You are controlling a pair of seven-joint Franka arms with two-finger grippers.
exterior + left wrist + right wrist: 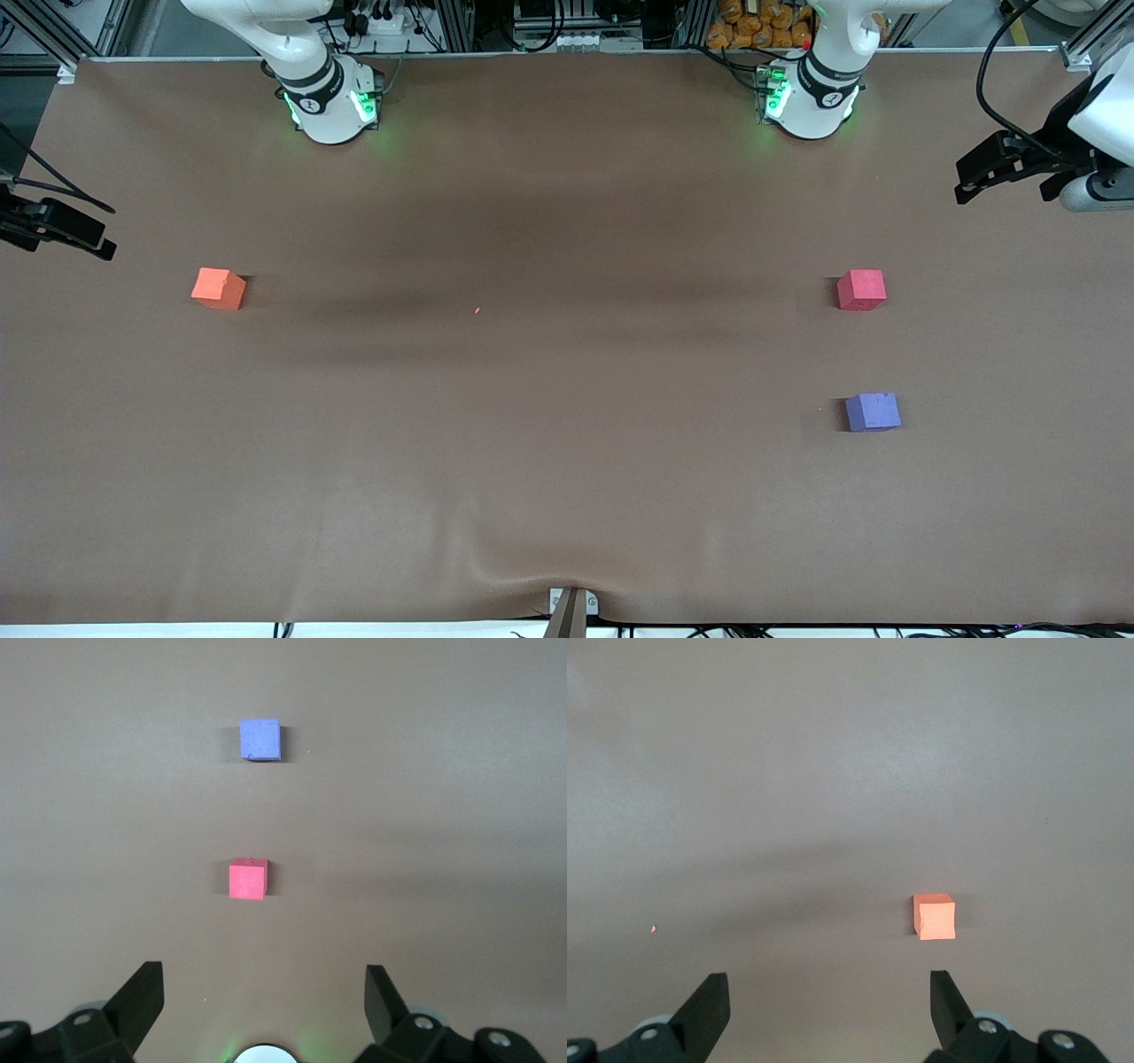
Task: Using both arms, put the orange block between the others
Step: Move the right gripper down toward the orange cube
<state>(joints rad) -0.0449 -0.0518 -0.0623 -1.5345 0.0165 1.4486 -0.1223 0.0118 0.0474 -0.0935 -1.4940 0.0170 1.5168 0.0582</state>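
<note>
- Left gripper (264,992): jaws spread wide, nothing between them. It hangs in the air at the left arm's end of the table, over bare surface, well apart from every cube. In the left wrist view its two black fingers (142,997) frame the pinkish-red cube and the purple-blue cube.
- Right gripper (829,997): jaws likewise spread wide and empty. It hangs at the right arm's end of the table, apart from the orange block. In the front view only a dark part of it shows at the picture's edge.
- Orange block (218,289): rests on the table (567,461) toward the right arm's end, slightly turned relative to the table edge, touching nothing. It lies well apart from the other two cubes.
- Pinkish-red cube (861,290): rests on the table toward the left arm's end, about as far from the front camera as the orange block.
- Purple-blue cube (873,412): rests nearer to the front camera than the pinkish-red cube, in line with it, with a gap of bare table between the two.
- Orange speck (477,310): a tiny fragment lies on the table near its middle, between the orange block and the other cubes.
- Arm bases (332,102): both stand along the table's edge farthest from the front camera, lit green.
</note>
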